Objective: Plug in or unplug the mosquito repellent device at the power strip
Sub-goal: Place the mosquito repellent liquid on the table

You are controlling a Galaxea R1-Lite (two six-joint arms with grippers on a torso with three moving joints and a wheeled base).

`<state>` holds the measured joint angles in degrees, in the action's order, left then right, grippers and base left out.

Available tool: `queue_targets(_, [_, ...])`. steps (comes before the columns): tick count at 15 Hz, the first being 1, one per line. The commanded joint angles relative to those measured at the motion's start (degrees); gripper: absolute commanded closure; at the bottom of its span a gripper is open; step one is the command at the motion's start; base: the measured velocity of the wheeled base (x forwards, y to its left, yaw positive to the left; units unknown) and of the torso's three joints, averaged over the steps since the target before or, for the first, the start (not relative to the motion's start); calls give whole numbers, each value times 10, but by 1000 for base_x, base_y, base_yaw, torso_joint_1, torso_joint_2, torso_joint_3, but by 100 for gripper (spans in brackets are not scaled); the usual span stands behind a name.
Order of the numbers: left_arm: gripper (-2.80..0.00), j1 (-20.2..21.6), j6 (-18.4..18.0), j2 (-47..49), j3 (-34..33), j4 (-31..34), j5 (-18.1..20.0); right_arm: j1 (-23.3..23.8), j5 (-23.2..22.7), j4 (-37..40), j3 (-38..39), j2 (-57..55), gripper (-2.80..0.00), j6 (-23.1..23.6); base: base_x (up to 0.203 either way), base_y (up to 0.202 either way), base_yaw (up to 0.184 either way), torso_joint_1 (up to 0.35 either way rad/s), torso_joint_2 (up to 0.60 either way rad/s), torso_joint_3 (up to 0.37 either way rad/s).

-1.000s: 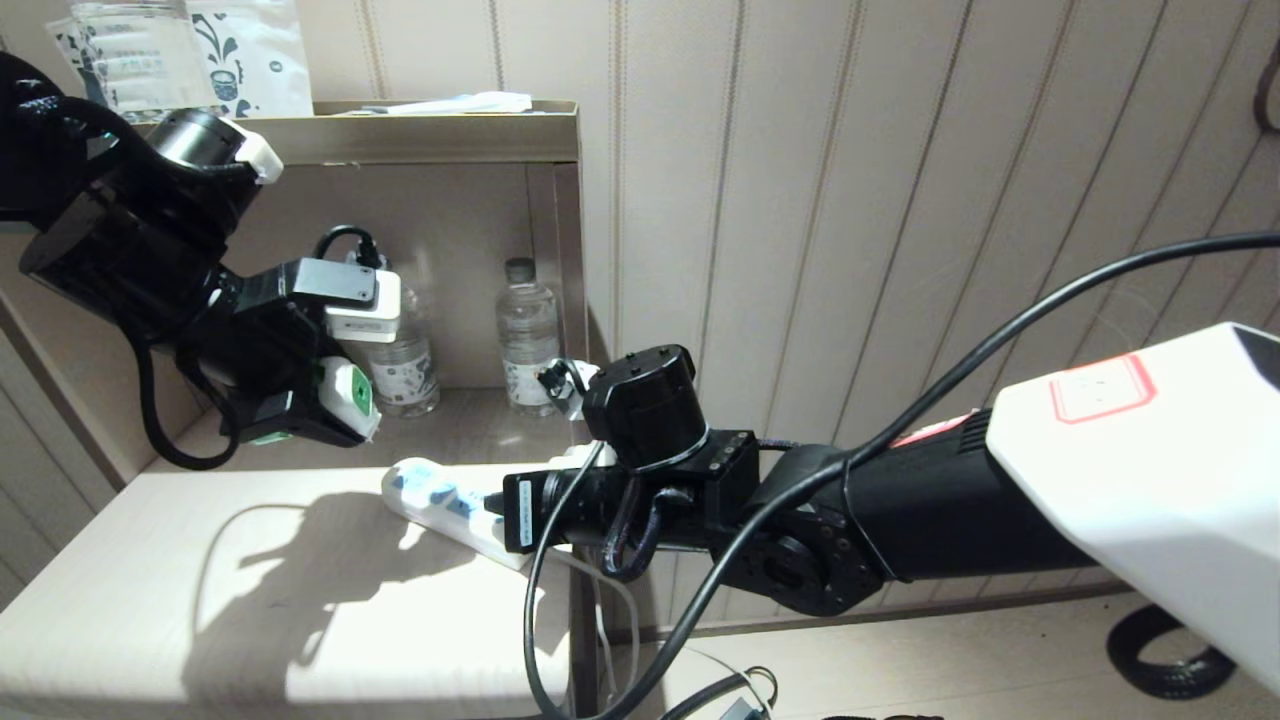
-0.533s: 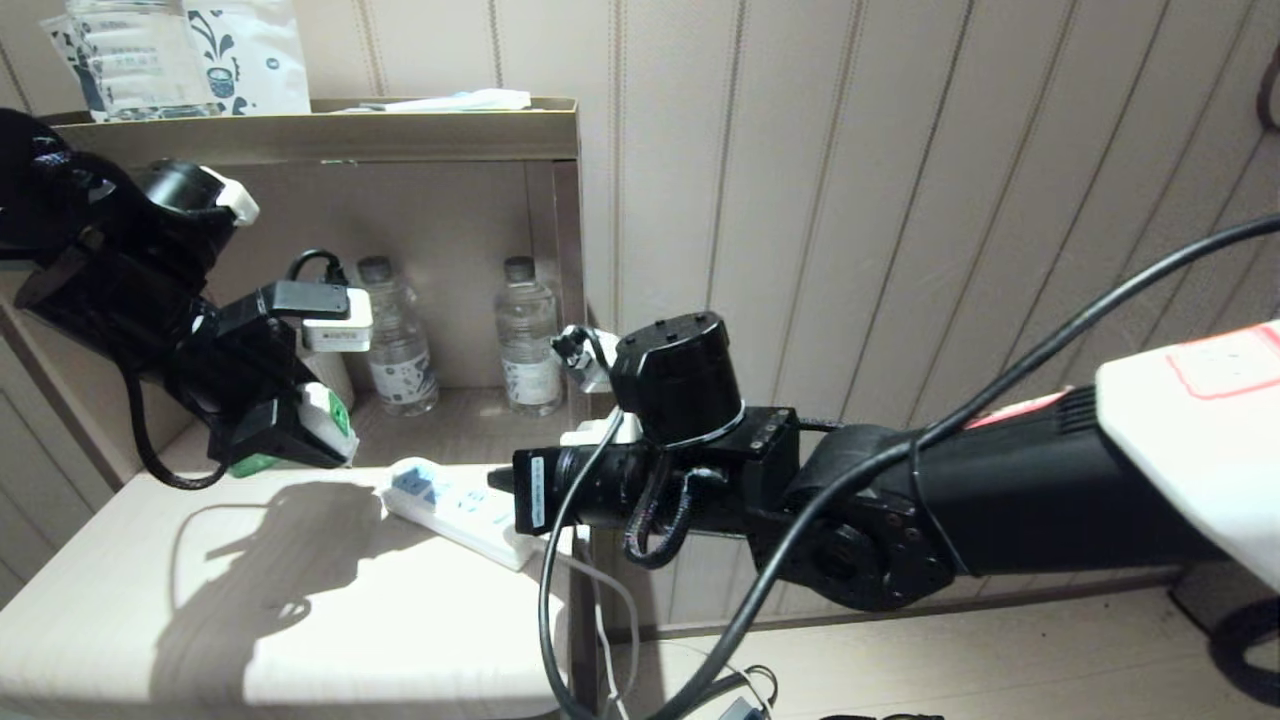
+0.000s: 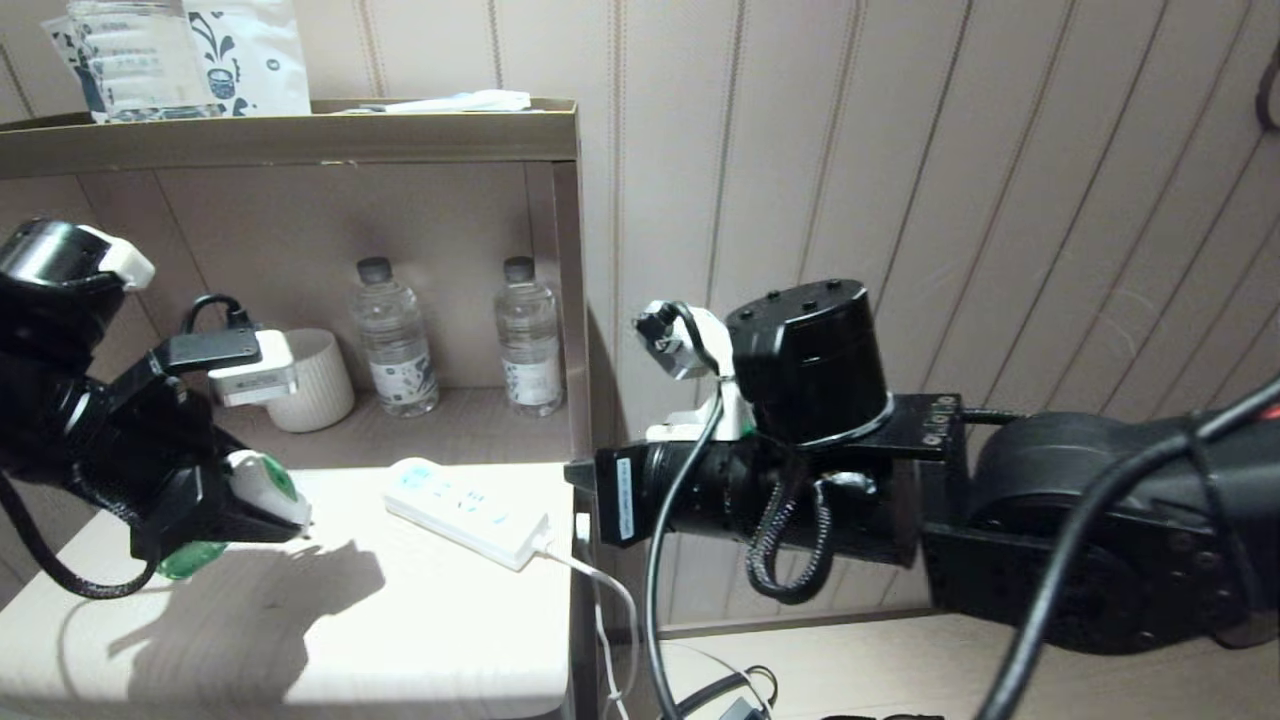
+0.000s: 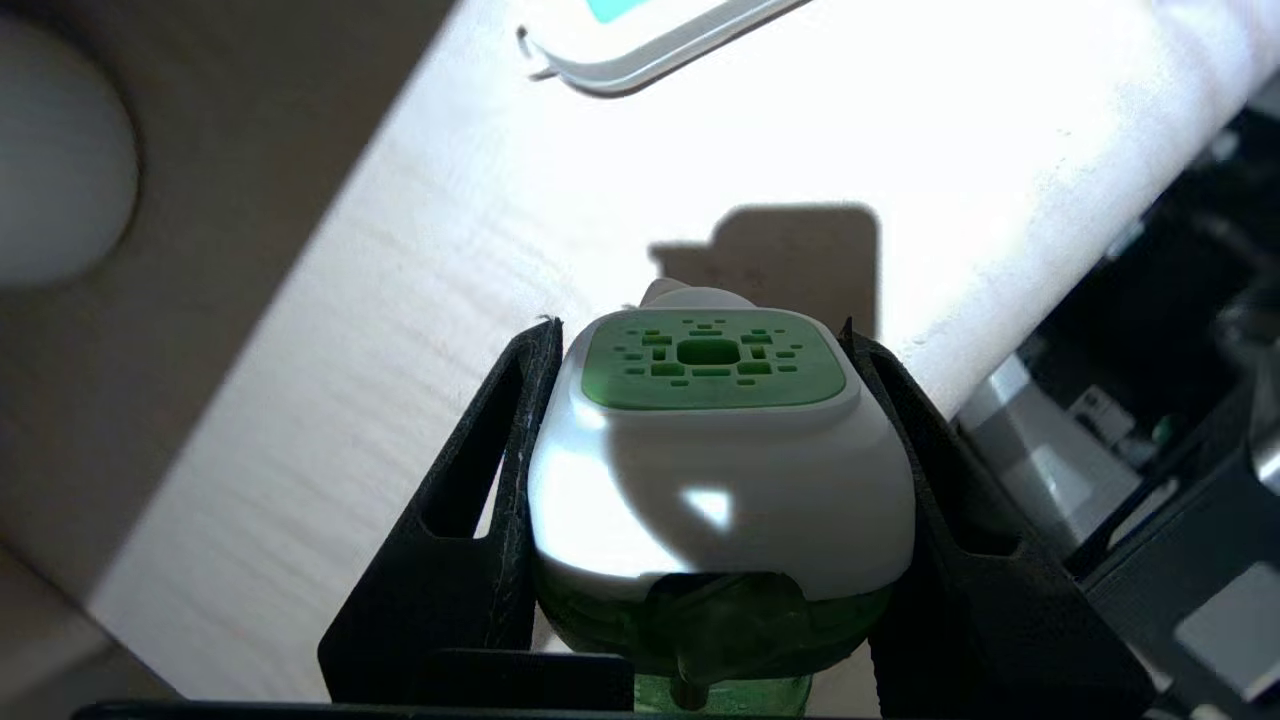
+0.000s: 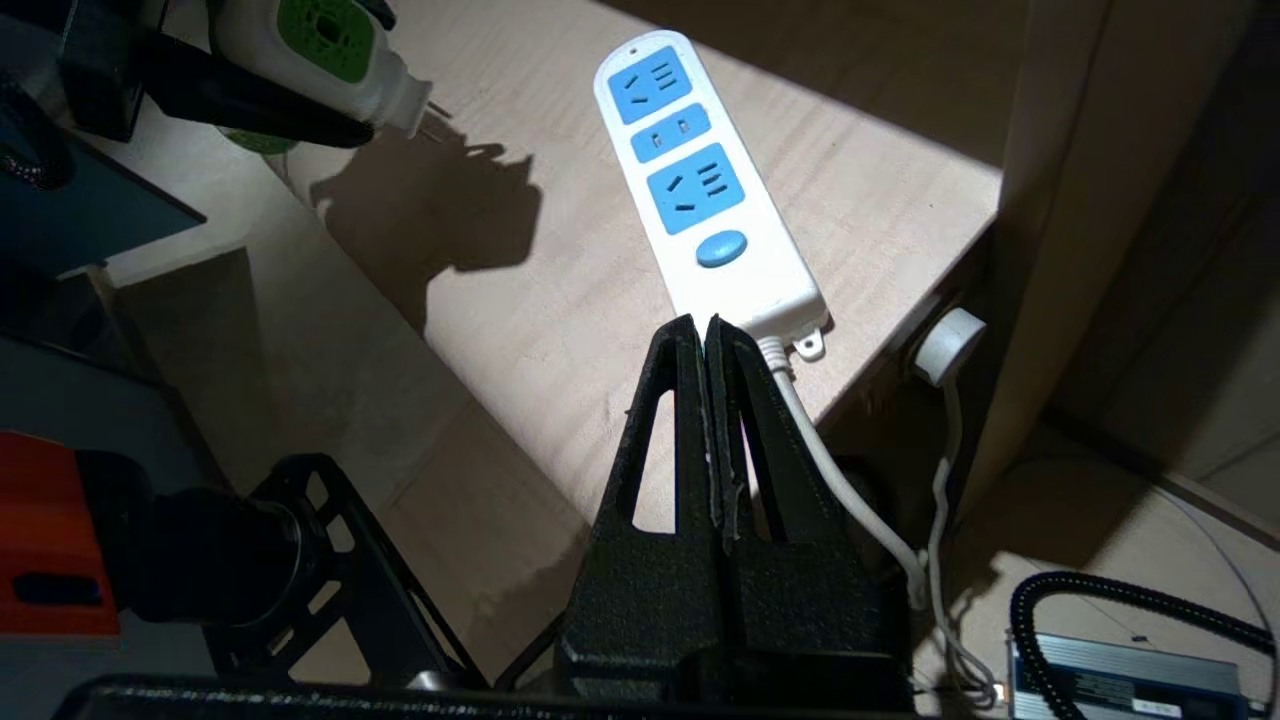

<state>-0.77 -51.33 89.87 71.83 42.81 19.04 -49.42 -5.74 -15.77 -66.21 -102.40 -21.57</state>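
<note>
Pale wood worktop (image 3: 420,620) under a shelf alcove, ribbed wall panels behind. Power strip (image 3: 466,508) lies flat near the worktop's right edge, sockets free. My left tool (image 4: 705,480) is clamped on the mosquito repellent device (image 3: 262,482), held off the worktop, well left of the strip, prob. just unplugged. Right tool (image 5: 706,345) pinched closed, nothing in it, just beside the strip's cable end.

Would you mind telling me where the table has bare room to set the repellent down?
Bare tabletop lies between the left gripper, which holds the repellent device, and the power strip, and runs on to the front edge. The shelf nook behind is crowded with a white cup and two water bottles. The right gripper hangs shut past the strip's cable end.
</note>
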Motion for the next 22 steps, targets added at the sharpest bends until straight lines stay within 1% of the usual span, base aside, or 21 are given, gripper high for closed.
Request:
queue_targets(1, [0,11,63,-76,-63,-52,4,-1,18,14,28,72,0,9,0,0,0,0,0,0])
queue_targets(2, [0,15,122,-98,-96,-99,5,-1,42,25,46,98,0,22,0,0,0,0,0,0])
queue_targets(3, [0,17,172,-113,-131,-155,4,-1,67,30,67,125,0,36,0,0,0,0,0,0])
queue_targets(5, [0,19,240,-137,-200,-273,1,4,94,36,107,175,0,54,0,0,0,0,0,0])
queue_targets(7, [0,20,311,-160,-283,-424,-8,16,109,64,135,229,0,62,0,0,0,0,0,0])
queue_targets(8, [0,20,343,-167,-324,-499,-20,28,124,86,147,253,0,70,0,0,0,0,0,0])
queue_targets(10, [0,20,413,-173,-399,-632,-61,61,177,104,184,295,0,94,0,0,0,0,0,0])
queue_targets(11, [0,20,456,-173,-426,-676,-82,76,193,107,195,318,0,104,0,0,0,0,0,0])
queue_targets(12, [0,23,491,-176,-445,-700,-96,104,203,110,209,343,0,112,0,0,0,0,0,0])
queue_targets(13, [0,32,503,-179,-455,-707,-100,124,210,111,225,371,0,115,0,0,0,0,0,0])
queue_targets(15, [0,43,504,-181,-455,-708,-99,163,220,121,254,432,0,118,0,0,0,0,0,0])
queue_targets(19, [0,44,504,-180,-456,-708,-93,247,227,203,296,585,0,123,0,0,0,0,0,0])
queue_targets(22, [0,44,505,-188,-456,-708,-92,323,244,257,342,722,0,156,0,0,0,0,0,0])
